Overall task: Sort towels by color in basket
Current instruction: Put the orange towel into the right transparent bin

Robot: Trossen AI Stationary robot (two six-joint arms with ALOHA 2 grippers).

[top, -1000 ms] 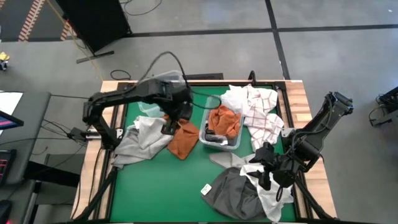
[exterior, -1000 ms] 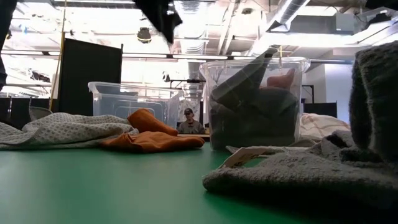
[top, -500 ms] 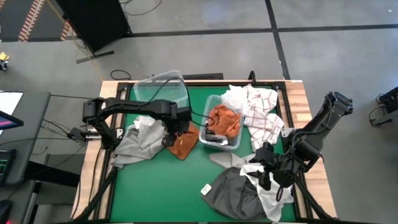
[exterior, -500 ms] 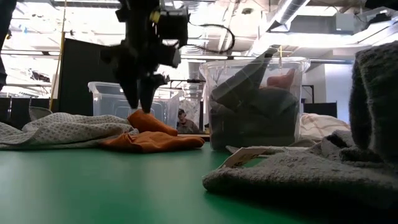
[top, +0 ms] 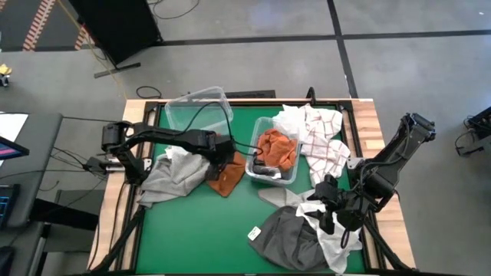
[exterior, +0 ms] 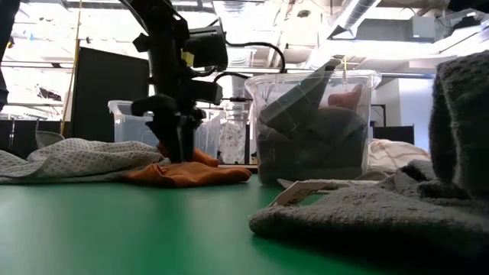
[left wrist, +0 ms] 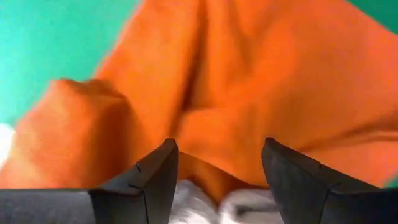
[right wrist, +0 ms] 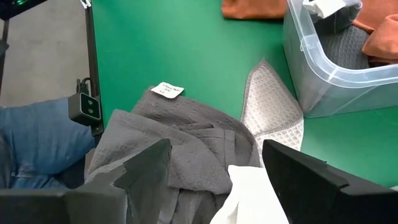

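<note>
A rust orange towel lies crumpled on the green table beside a light grey towel. My left gripper is open and low over the orange towel's far end, a finger on either side of a raised fold. A clear bin holds another orange towel and a dark grey one. A dark grey towel and a white towel lie at the near right, under my open right gripper. White and red-checked towels lie at the far right. My left gripper comes at the orange towel from above, fingers pointing down. In the low view its fingertips reach the towel's raised fold. The jaws stand open on either side of the fold. I cannot tell whether they touch the cloth. The towel lies crumpled on the table.
An empty clear bin stands at the far left. A light grey cloth corner lies flat just near of the filled bin. Bare green table stretches along the near left. A person's blue-clad leg shows beyond the table's edge.
My left gripper has come down from high above the table onto the orange towel, its arm dropping clear of the empty far bin. The towels have kept their places.
</note>
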